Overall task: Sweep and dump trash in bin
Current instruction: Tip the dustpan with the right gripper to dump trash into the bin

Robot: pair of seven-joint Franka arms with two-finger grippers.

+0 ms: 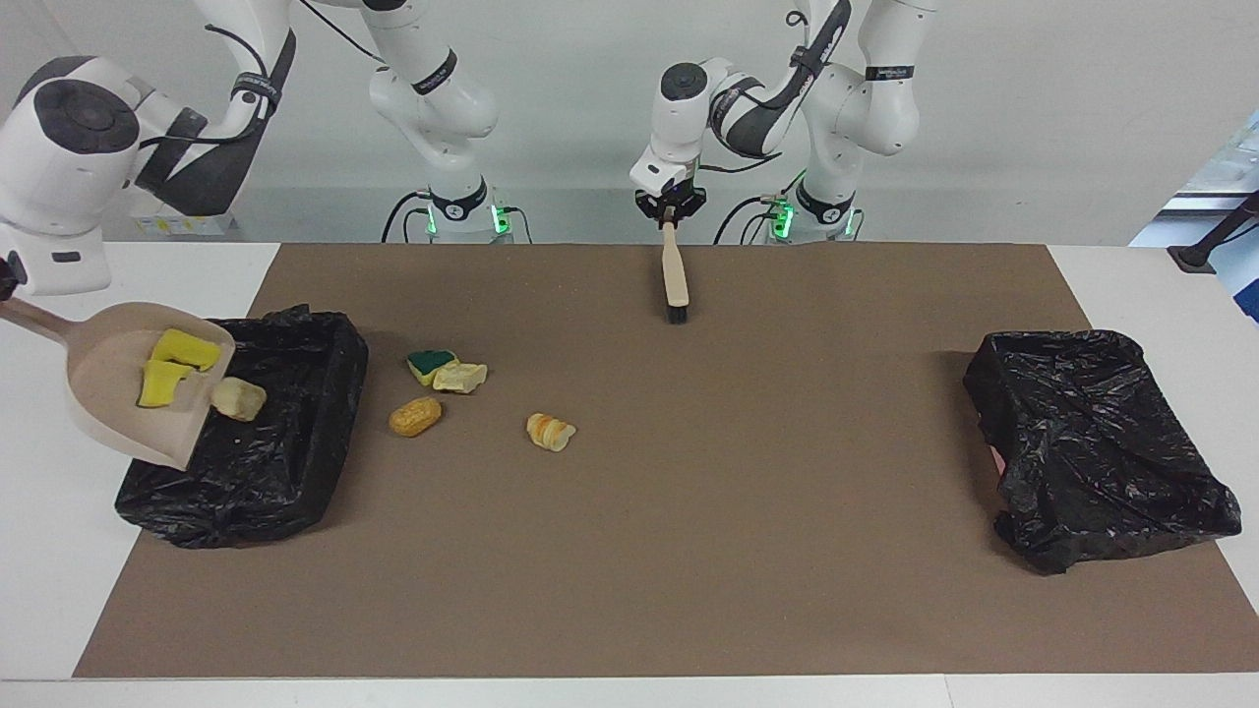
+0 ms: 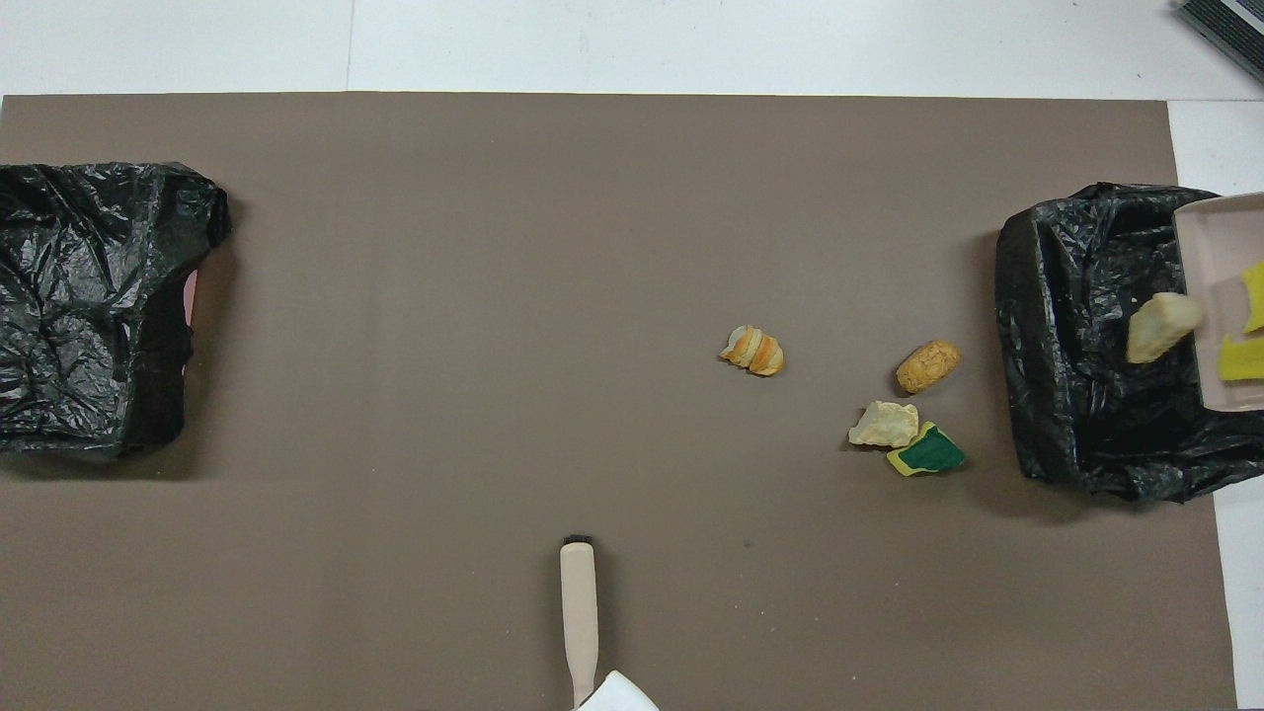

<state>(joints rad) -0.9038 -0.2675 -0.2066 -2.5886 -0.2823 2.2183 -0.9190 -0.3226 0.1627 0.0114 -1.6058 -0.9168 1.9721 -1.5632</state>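
our right hand (image 1: 8,280) sat at the edge of the facing view, clamped on the handle of the dustpan (image 1: 108,379), which we held tilted, its lip down over the bin (image 1: 285,433) at the right arm's end of the tabletop (image 1: 1131,285). two yellow sponge bits (image 1: 169,366) lay in the pan, just below that hand, and a beige chunk (image 1: 239,398) was at the pan's lip, over the open bin. four more scraps lay on the brown mat (image 1: 689,511), beside the bin toward the middle and well apart from both hands: a green sponge (image 1: 430,364) touching a pale chunk (image 1: 460,377), a brown lump (image 1: 415,416) a little farther from us, and a striped lump (image 1: 550,432) nearer the mat's centre. our left hand (image 1: 669,207) was closed on the handle of the brush (image 1: 675,275), which hung bristles down over the mat's near edge. a second bin (image 1: 1092,442) stood at the left arm's end.
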